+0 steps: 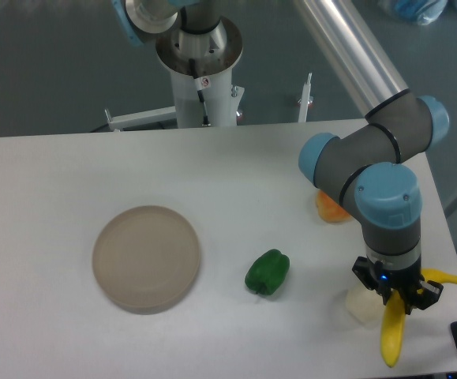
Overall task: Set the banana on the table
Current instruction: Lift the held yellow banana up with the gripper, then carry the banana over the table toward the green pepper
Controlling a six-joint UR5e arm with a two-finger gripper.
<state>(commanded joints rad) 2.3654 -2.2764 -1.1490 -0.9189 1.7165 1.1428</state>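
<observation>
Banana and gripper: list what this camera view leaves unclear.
- Banana: its upper part is hidden behind the gripper, whose fingers are clamped on it.
- How far the banana hangs above the table: one view only, cannot tell.
- Pear: right side covered by the gripper and banana.
- Orange fruit: mostly hidden behind the arm's wrist.

Smooth glossy banana (392,335), matt white table (70,174), matt beige plate (146,258).
</observation>
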